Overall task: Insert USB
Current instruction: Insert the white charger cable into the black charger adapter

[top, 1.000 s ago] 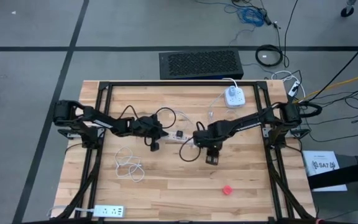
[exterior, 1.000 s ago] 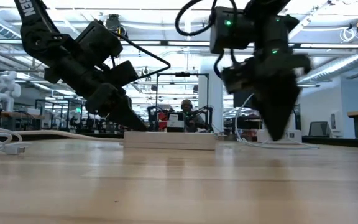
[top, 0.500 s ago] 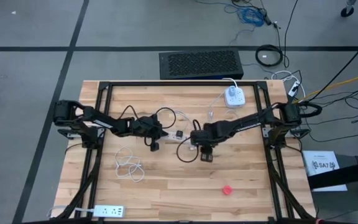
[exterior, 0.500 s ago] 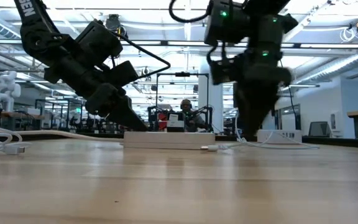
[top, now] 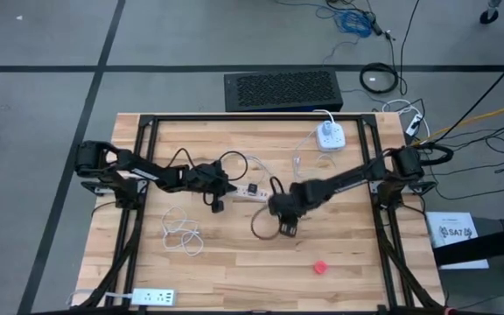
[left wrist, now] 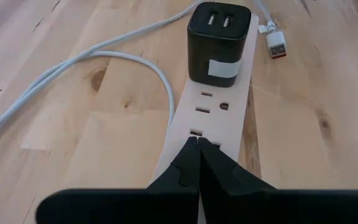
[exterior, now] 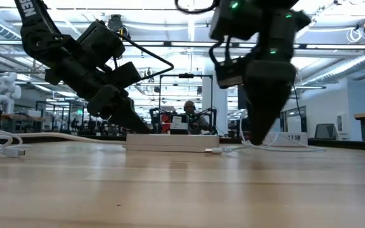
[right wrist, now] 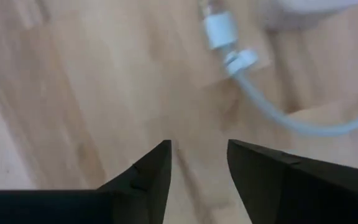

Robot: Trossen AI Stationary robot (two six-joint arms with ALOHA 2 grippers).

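The step in hand was the pick-up of the USB plug, not yet the insertion. The plug lay flat on the wooden table, at the end of its white cable, just beside the end of the white power strip. A black charger with 2 USB ports sat on that strip.

The left gripper was pressed down on the near end of the strip, its fingers closed together with nothing between them. I judge that it was there to keep the strip from sliding.

The right gripper hung low over the table near the plug. Its fingers stood partly apart and held nothing; the plug lay ahead of them, not between them.

The next move, in my judgement, called for the right gripper to go forward to the plug, take it by its body, and then line its metal end with 1 port of the charger. The plug is small and lies flat, so the grip could slip easily.
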